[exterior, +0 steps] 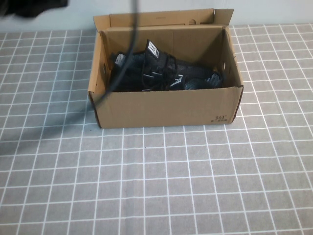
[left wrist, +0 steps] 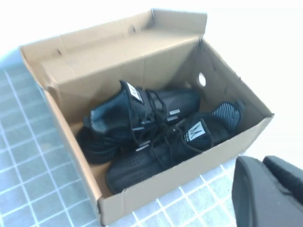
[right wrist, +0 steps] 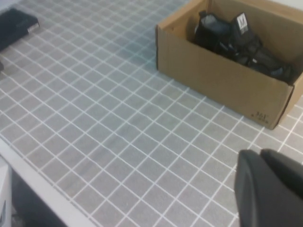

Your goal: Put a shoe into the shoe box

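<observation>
A grey surface (exterior: 161, 181) ruled into small squares by thin white lines fills nearly all of the high view. Beyond its far edge runs a plain pale wall (exterior: 274, 11), flat and evenly lit, without window or marking. Light is soft and diffuse; faint blurred shadows lie across the grey surface toward its left side. In the right wrist view the same grid pattern ends at a white front edge (right wrist: 45, 191), with dark shadowed space below it. A dark part of the left arm is held above the grey surface, well apart from that white front edge.
</observation>
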`<action>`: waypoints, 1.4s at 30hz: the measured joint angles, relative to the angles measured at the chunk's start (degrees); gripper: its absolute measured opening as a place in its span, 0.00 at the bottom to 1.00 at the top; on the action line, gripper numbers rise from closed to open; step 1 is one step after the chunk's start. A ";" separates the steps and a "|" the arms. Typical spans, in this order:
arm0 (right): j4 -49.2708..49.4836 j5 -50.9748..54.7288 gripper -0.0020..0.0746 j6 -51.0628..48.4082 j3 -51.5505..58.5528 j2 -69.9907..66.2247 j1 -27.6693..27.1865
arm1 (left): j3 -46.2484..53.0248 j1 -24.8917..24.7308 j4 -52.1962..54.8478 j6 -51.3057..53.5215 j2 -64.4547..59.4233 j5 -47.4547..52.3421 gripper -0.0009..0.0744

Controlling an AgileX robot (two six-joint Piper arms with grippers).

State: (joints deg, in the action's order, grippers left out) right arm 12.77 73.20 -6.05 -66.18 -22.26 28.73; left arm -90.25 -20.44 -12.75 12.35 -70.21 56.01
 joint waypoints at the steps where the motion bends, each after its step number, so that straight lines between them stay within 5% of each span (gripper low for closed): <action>1: 0.10 0.12 0.01 0.36 0.23 1.11 0.00 | 5.31 0.00 -0.13 0.57 4.29 -3.31 0.01; 10: 0.51 0.37 0.01 1.79 4.36 8.43 0.00 | 44.79 0.00 -0.21 3.00 41.75 -25.37 0.01; 19: 0.88 -10.02 0.01 2.14 10.04 9.97 0.00 | 62.45 0.00 6.25 3.10 64.84 -31.27 0.01; 35: 2.97 -51.65 0.01 2.26 35.61 9.97 0.00 | 86.38 0.00 10.12 3.10 68.78 -37.86 0.01; 42: 3.19 -55.44 0.01 2.26 44.02 9.97 0.00 | 91.62 0.00 10.35 2.99 68.78 -36.95 0.01</action>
State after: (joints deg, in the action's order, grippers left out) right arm 15.96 17.77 -3.79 -22.16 -12.29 28.73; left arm 1.37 -20.44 -2.41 15.34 -1.43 19.07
